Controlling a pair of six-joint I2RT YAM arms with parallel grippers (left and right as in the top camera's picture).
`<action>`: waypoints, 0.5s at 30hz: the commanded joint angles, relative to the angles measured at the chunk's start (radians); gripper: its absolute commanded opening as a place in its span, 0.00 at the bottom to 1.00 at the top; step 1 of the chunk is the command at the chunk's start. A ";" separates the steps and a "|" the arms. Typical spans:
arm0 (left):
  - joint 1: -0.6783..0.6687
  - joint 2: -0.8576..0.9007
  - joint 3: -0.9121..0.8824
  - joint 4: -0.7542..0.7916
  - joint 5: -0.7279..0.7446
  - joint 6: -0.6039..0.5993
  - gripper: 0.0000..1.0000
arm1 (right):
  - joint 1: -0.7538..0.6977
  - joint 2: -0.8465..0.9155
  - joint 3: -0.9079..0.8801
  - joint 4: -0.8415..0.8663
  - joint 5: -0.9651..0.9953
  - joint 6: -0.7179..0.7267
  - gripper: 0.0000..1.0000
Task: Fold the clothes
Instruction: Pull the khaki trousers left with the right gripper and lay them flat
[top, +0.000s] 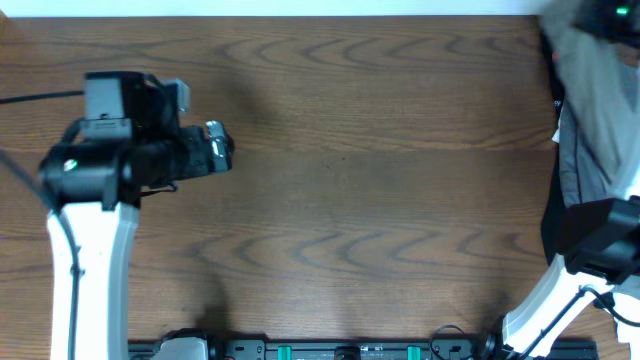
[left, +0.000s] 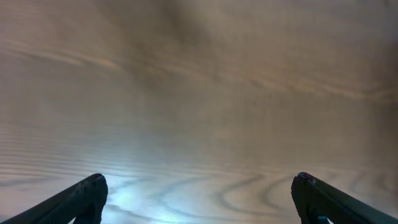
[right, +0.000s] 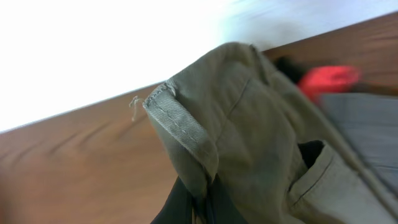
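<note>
Right fingers (right: 177, 210) pinch the khaki shorts (right: 249, 130) at the counter's (top: 380, 150) far right corner, left fingers (left: 74, 200) spread wide and empty; folding apparently not yet begun.

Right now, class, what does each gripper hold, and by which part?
The right gripper pinches the khaki shorts by a stitched edge; the left gripper holds nothing.

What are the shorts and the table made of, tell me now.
The shorts: likely woven cotton twill, matte khaki; diagonal weave, stitched hem and a loose thread show. The table: wood or wood-look laminate, smooth brown; grain swirls, soft sheen.
</note>
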 joint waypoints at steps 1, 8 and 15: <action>0.006 -0.064 0.101 -0.025 -0.121 0.013 0.96 | 0.103 -0.029 0.009 -0.023 -0.130 -0.037 0.01; 0.006 -0.162 0.180 -0.038 -0.237 0.013 0.96 | 0.399 -0.013 -0.005 -0.079 -0.121 -0.070 0.01; 0.006 -0.185 0.179 -0.090 -0.294 0.013 0.96 | 0.727 0.066 -0.013 -0.111 -0.026 -0.053 0.01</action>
